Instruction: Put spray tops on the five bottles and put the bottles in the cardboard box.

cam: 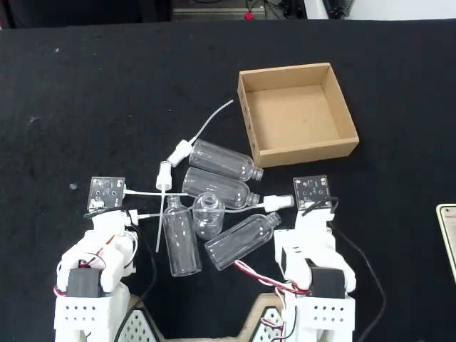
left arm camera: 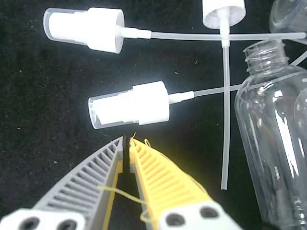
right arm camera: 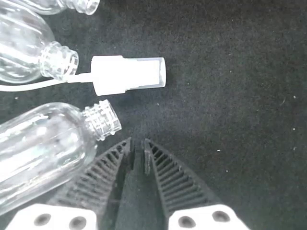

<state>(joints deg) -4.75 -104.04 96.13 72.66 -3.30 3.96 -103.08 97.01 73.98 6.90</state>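
Black table (cam: 107,85): spray top (left arm camera: 129,104) near left end effector (left arm camera: 127,141).

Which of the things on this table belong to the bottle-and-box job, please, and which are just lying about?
Belong to the job:
cardboard box
five clear bottles, lying uncapped
spray tops, loose, with their tubes

Just lying about:
pale-edged object at the table's right edge
small speck on the black surface
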